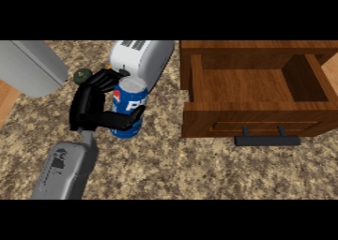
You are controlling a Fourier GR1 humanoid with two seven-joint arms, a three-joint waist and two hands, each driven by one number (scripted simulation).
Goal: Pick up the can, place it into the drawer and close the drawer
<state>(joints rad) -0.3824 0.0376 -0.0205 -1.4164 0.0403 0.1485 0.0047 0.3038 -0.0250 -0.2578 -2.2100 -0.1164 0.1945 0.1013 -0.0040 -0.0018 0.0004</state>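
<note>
Head view: left hand (pixel 96 105) curled round blue soda can (pixel 129 107), upright, beside white toaster (pixel 144 56) on speckled counter (pixel 199 168). Wooden drawer (pixel 258 117) open to the right, black handle (pixel 267 140).

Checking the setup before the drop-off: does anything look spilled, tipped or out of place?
Nothing stands out. The left hand is curled round the blue soda can, which leans slightly. The wooden drawer beside it stands open on the speckled counter.
</note>
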